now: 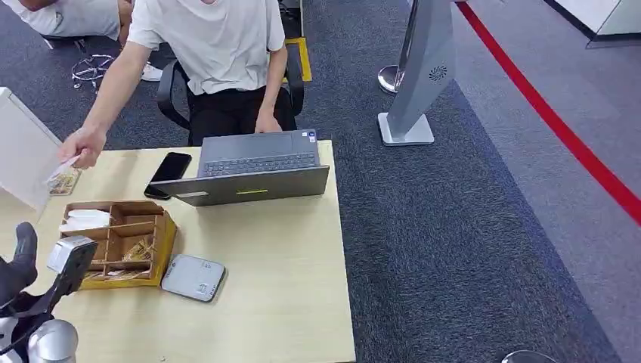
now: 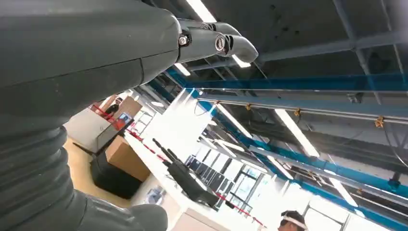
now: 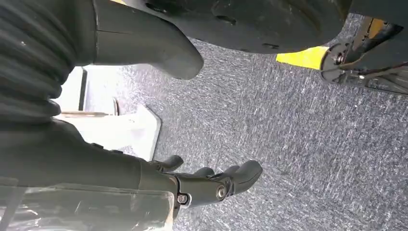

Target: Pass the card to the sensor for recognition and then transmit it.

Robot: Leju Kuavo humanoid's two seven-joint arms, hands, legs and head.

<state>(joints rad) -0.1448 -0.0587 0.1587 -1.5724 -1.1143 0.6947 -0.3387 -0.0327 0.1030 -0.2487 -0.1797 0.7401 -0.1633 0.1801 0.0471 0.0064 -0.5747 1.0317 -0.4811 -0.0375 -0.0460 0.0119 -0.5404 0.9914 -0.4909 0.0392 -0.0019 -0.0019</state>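
A person's hand (image 1: 85, 144) at the table's far left pinches a white card (image 1: 63, 166) beside a white panel (image 1: 23, 155). The sensor (image 1: 193, 277), a flat grey-white pad, lies on the wooden table (image 1: 280, 249) next to the wooden organiser. My left hand (image 1: 21, 261) is raised at the table's near left corner, well short of the card. In the left wrist view its fingers (image 2: 216, 42) stretch out towards the ceiling and hold nothing. My right hand (image 3: 211, 185) hangs over grey carpet, its fingers apart and empty.
A wooden organiser box (image 1: 121, 242) with small items stands left of the sensor. An open laptop (image 1: 253, 170) and a black phone (image 1: 168, 172) lie in front of the seated person (image 1: 219, 53). A grey stand (image 1: 416, 83) rises from the carpet to the right.
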